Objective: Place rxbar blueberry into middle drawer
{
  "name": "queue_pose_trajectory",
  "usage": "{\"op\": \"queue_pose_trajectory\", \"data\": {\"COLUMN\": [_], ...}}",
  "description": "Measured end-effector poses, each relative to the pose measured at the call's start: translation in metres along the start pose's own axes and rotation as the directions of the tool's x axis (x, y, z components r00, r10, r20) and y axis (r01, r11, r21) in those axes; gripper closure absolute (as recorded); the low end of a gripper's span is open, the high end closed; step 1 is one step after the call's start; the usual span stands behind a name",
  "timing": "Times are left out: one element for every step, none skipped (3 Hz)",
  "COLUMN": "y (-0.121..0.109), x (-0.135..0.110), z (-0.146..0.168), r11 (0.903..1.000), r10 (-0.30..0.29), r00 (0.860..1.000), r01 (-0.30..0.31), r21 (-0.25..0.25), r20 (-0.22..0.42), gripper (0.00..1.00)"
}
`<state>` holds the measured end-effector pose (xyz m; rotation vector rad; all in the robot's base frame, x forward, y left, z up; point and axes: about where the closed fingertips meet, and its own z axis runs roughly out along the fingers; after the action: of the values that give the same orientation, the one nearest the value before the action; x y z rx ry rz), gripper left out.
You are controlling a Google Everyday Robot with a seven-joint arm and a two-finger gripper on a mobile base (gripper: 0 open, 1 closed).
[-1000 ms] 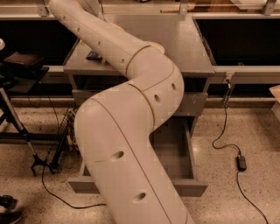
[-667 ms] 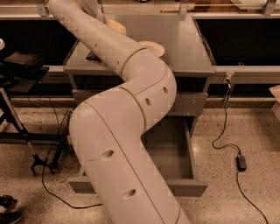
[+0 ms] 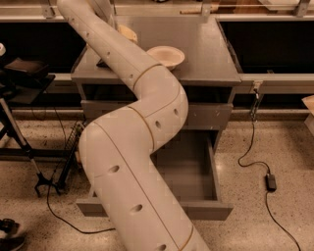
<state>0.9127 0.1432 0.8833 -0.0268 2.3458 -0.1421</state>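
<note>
The rxbar blueberry (image 3: pixel 102 62) showed only as a small, flat, dark wedge lying on the grey cabinet top (image 3: pixel 206 54). It sat at the top's left side, tucked against the near edge of the cream arm (image 3: pixel 147 127), which hid most of it, and no print could be made out. It lay well apart from the middle drawer (image 3: pixel 211 211), which stood pulled out wide below the closed upper drawer front (image 3: pixel 208 116). The drawer's grey floor was bare where the arm did not cover it. The gripper (image 3: pixel 104 9) was above the left part of the cabinet top, largely behind the arm's last link. Whether it was spread or pressed together could not be told. A pale bowl (image 3: pixel 166 56) sat on the top just right of the arm, and a tan gripper finger showed behind it. A second before, the elbow had covered all but a sliver of the bowl. Later more of its rim peeped out, and now that the arm had swung leftward the whole bowl lay in view. The dark wrapper kept its place and the drawer stayed open. A black cable (image 3: pixel 248 152) trailed across the speckled floor at the right.
</note>
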Motion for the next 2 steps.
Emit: {"op": "queue_pose_trajectory", "data": {"y": [0.0068, 0.013], "x": [0.0129, 0.016], "z": [0.0016, 0.0], "r11": [0.9965, 0.9906], "r10": [-0.065, -0.109], "r00": [0.996, 0.991], "r01": [0.061, 0.103], "r21": [-0.057, -0.09], "r20": [-0.06, -0.074], "gripper": [0.0, 0.0]}}
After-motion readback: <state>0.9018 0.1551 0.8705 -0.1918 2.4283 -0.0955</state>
